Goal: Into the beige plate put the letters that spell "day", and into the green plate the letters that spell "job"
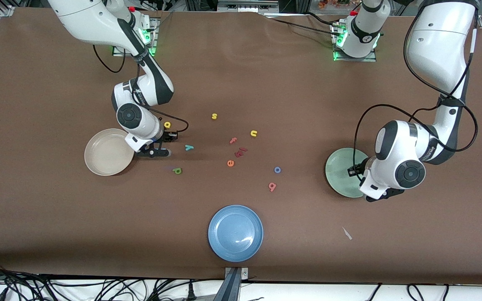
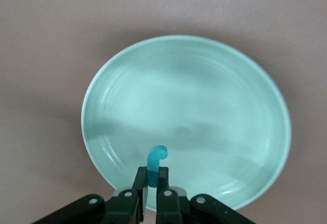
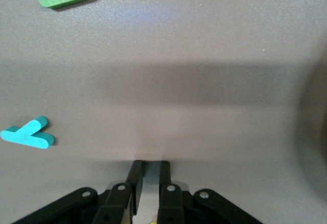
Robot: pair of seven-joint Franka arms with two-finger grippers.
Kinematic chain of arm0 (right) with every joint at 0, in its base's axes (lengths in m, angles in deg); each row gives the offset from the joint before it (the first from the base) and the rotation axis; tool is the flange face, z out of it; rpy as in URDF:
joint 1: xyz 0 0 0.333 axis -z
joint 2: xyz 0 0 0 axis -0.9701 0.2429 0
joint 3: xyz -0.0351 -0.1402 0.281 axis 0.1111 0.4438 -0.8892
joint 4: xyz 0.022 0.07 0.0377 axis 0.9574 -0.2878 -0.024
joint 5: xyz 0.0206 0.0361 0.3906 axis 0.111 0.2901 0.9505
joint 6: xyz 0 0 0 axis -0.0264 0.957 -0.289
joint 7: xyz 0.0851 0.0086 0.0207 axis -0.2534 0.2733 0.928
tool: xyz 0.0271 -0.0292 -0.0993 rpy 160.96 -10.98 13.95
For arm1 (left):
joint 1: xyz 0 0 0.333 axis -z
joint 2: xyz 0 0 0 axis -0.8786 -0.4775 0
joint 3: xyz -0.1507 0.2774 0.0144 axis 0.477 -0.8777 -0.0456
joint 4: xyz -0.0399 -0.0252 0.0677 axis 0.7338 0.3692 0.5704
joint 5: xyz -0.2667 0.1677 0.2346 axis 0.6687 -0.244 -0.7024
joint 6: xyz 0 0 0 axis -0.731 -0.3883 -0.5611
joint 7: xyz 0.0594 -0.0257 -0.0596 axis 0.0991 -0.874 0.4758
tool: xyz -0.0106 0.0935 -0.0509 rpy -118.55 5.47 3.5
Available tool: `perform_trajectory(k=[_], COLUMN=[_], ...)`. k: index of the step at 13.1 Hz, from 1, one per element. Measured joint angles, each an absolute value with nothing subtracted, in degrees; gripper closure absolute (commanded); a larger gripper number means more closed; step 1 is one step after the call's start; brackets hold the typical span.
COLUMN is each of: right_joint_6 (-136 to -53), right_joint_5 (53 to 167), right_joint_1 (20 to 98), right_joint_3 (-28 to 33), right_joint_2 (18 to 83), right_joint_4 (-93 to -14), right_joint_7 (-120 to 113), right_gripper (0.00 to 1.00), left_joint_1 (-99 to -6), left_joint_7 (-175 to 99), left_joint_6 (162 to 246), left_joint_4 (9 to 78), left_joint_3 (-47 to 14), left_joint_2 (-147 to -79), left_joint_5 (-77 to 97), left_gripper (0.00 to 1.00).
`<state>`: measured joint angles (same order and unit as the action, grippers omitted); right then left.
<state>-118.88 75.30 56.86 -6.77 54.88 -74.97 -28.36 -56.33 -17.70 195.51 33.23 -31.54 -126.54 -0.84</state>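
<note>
Left end effector [image 2: 152, 183], pinching teal j [image 2: 155, 161] over green plate [image 2: 265, 111], should lower before releasing; right end effector [image 3: 148, 175] holds nothing.

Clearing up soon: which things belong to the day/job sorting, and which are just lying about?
Job: round beige plate; round pale green plate; yellow letter a; green d; teal y; teal j; blue ring o; salmon b.
Lying about: round blue plate; yellow s; yellow u; pink f; orange e.
</note>
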Motion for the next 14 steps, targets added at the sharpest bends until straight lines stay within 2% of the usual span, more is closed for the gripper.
perform_trajectory(k=[3, 4, 5, 6, 7, 10, 14], right_joint_6=[-117.77, -117.54, -117.43, -117.27, -117.00, -116.07, -115.94], right_joint_5=[75.30, 75.31, 75.31, 75.34, 75.34, 75.34, 75.34], right_joint_1=[56.84, 56.84, 56.85, 56.84, 56.83, 56.68, 56.66], right_joint_3=[-6.93, -6.94, -6.94, -6.97, -7.12, -7.50, -7.50], right_joint_2=[54.92, 54.93, 54.93, 54.92, 54.84, 53.10, 47.56], right_joint_4=[-74.47, -74.28, -74.09, -73.85, -73.63, -74.22, -80.62], right_joint_7=[-28.37, -28.41, -28.65, -29.43, -31.39, -34.68, -35.13], right_gripper=[0.83, 0.79, 0.43, 0.11, 0.01, 0.01, 0.01], left_joint_1=[-56.19, -56.17, -56.14, -56.11, -55.88, -51.73, -43.75], left_joint_7=[-17.70, -17.70, -17.67, -17.52, -16.85, -8.44, 9.02], left_joint_6=[195.91, 195.98, 196.02, 196.07, 196.09, 196.94, 206.94], left_joint_4=[33.41, 33.25, 32.80, 32.20, 31.33, 30.04, 30.34], left_joint_3=[-30.88, -30.71, -30.29, -29.21, -27.77, -26.31, -26.27], left_joint_2=[-127.61, -127.55, -127.45, -127.27, -127.06, -126.99, -128.22], left_joint_5=[-0.84, -0.84, -0.57, 0.41, 2.28, 4.51, 4.52], left_gripper=[0.00, 0.00, 0.00, 0.00, 0.00, 0.00, 0.00])
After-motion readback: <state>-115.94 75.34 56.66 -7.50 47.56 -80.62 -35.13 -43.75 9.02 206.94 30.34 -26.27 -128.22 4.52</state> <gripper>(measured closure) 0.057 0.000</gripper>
